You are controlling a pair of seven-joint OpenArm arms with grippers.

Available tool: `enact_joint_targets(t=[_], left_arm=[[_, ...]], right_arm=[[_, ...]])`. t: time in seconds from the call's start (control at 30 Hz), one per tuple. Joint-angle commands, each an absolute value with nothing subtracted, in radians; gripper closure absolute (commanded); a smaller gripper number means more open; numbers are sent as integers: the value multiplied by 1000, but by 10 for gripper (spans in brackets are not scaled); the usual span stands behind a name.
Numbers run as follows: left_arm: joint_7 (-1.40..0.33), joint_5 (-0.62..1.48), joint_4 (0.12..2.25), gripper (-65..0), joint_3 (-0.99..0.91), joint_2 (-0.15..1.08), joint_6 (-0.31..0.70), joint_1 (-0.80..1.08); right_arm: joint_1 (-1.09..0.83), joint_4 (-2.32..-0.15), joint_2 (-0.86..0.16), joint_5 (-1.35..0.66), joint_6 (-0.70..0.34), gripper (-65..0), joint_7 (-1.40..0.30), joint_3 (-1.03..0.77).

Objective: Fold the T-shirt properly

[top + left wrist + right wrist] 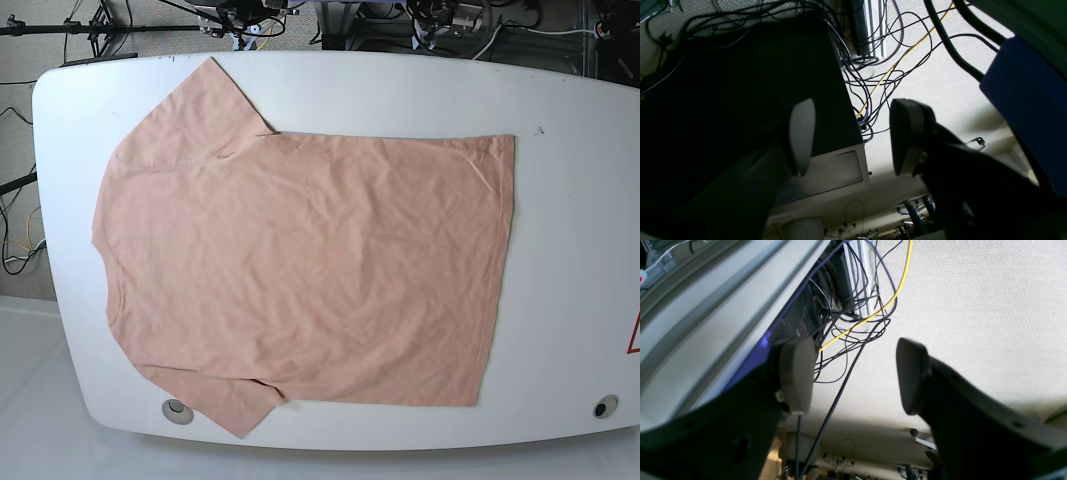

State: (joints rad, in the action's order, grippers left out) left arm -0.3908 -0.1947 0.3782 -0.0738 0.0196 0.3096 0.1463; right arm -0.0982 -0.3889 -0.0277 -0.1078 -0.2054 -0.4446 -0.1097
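Desk (570,250): white, rounded. T-shirt (300,270) is laid flat and unfolded on it, well apart from both pincers. Left pincer (851,136) and right pincer (853,375) are held apart, empty, over cabled floor. Sleeves are best folded inward first, edges kept aligned.

White rounded worktop (570,250); below, pale carpeted floor (973,306) strewn with tangled black cables (873,83), one yellow cable (893,296), a dark cabinet (740,83) and a blue block (1030,100).

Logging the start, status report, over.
Left gripper and right gripper open, empty, off the table. T-shirt flat, unfolded. Nothing on it.
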Motion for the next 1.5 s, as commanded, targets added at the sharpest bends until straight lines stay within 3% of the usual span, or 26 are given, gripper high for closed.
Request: enact_joint_targets(t=[0.0,0.87,1.07,1.47], left_arm=[[-388,-189,386,-331,-76,31,311,154],[-383,-199,395,-338,-77,36,333,164],[-402,-199,449,-339,-76,37,320,179],[-465,-191,707,-344,-63,44,322,330]], right_arm=[[-108,-381,-31,-104,-205,-358,-456,-110],[-119,-412,-59,-113,-209,-362,-440,-116],[-163,-485,-71,-121,-214,-364,-464,-115],[-353,-827,-99,-115,-216,-360,-515,-120]])
